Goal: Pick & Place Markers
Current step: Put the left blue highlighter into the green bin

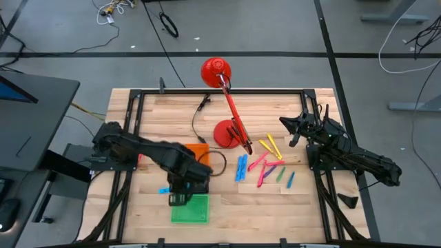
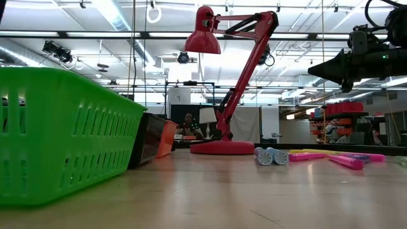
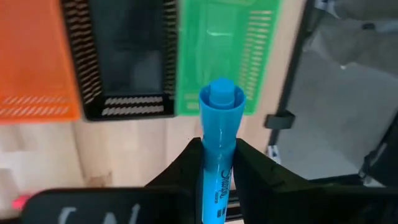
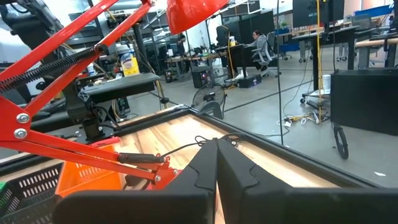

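Blue marker (image 3: 219, 134) between left jaws

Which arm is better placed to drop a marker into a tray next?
Left. Its gripper is shut on a blue marker just short of the green tray. The right gripper holds nothing, raised at the table's far right corner.

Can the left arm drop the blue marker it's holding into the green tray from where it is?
Probably not yet. The left gripper holds the blue marker just short of the green tray, whose open top faces it, and nothing lies between them. The right gripper waits across the table.
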